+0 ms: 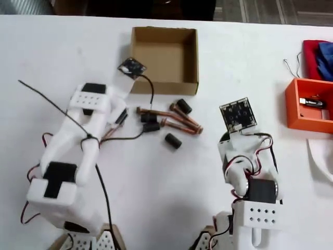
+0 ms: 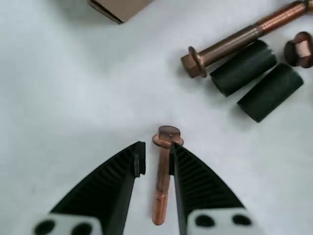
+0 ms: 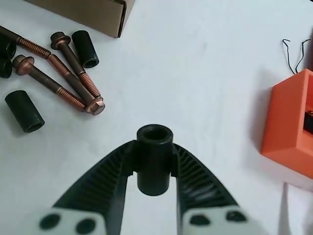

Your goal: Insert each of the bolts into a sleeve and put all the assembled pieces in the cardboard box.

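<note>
Our left gripper (image 2: 157, 148) stood narrow around a bolt (image 2: 162, 186), one jaw touching the shank and a sliver of gap at the other, likely set to pinch it. Our right gripper (image 3: 154, 147) clamped a sleeve (image 3: 154, 166) upright, bore exposed, apparently to receive that bolt. Spare bolts (image 3: 58, 84) and spare sleeves (image 3: 24, 111) lay ahead of its fingertips. The box (image 1: 165, 87), beyond both grippers, held nothing, and an orange bin (image 1: 302, 121) held a small dark item.
</note>
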You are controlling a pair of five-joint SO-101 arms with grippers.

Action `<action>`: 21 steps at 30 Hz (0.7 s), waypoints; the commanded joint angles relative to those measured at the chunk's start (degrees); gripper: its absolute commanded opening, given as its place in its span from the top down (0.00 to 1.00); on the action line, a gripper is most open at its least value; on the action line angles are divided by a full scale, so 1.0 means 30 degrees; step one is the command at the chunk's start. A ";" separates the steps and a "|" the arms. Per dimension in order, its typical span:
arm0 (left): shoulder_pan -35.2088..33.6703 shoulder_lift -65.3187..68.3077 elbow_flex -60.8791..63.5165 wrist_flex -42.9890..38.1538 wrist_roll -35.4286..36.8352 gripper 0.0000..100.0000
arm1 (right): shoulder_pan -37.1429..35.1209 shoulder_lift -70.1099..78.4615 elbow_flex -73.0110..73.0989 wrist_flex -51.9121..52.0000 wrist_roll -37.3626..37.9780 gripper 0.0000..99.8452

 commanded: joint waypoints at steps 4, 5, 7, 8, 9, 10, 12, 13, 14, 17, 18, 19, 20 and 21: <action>-0.0967 0.2198 -0.3209 0.1758 -0.0527 0.87 | -0.0015 -0.0337 -0.0205 0.0161 -0.0059 0.98; -0.0967 0.2374 -0.3590 0.1993 -0.0527 0.87 | -0.0015 -0.0337 -0.0205 0.0161 -0.0059 0.98; -0.0908 0.2608 -0.4029 0.2315 -0.0527 0.87 | -0.0015 -0.0337 -0.0205 0.0161 -0.0059 0.98; -0.0879 0.2696 -0.4176 0.2432 -0.0527 0.87 | -0.0015 -0.0337 -0.0205 0.0161 -0.0059 0.98; -0.0879 0.2784 -0.4205 0.2432 -0.0527 0.87 | -0.0015 -0.0337 -0.0205 0.0161 -0.0059 0.98; -0.0879 0.2872 -0.4234 0.2462 -0.0527 0.87 | -0.0015 -0.0337 -0.0205 0.0161 -0.0059 0.98; -0.0879 0.3048 -0.4205 0.2725 -0.0645 0.87 | -0.0015 -0.0337 -0.0205 0.0161 -0.0059 0.98; -0.0879 0.3106 -0.4147 0.2930 -0.0908 0.87 | -0.0015 -0.0337 -0.0205 0.0161 -0.0059 0.98; -0.0879 0.3194 -0.4147 0.3136 -0.1084 0.88 | -0.0015 -0.0337 -0.0205 0.0161 -0.0029 0.98; -0.0879 0.3223 -0.4147 0.3810 -0.1143 0.88 | -0.0015 -0.0337 -0.0205 0.0103 -0.0029 0.98; -0.0879 0.3194 -0.4147 0.4044 -0.1143 0.88 | -0.0015 -0.0337 -0.0205 0.0103 -0.0029 0.98; -0.0879 0.3194 -0.4147 0.4161 -0.1143 0.88 | -0.0015 -0.0337 -0.0205 0.0073 0.0000 0.98; -0.0879 0.3194 -0.4147 0.4190 -0.1172 0.88 | -0.0015 -0.0337 -0.0205 0.0073 0.0000 0.98; -0.0908 0.3194 -0.4147 0.4132 -0.1172 0.87 | -0.0015 -0.0337 -0.0205 0.0073 0.0000 0.98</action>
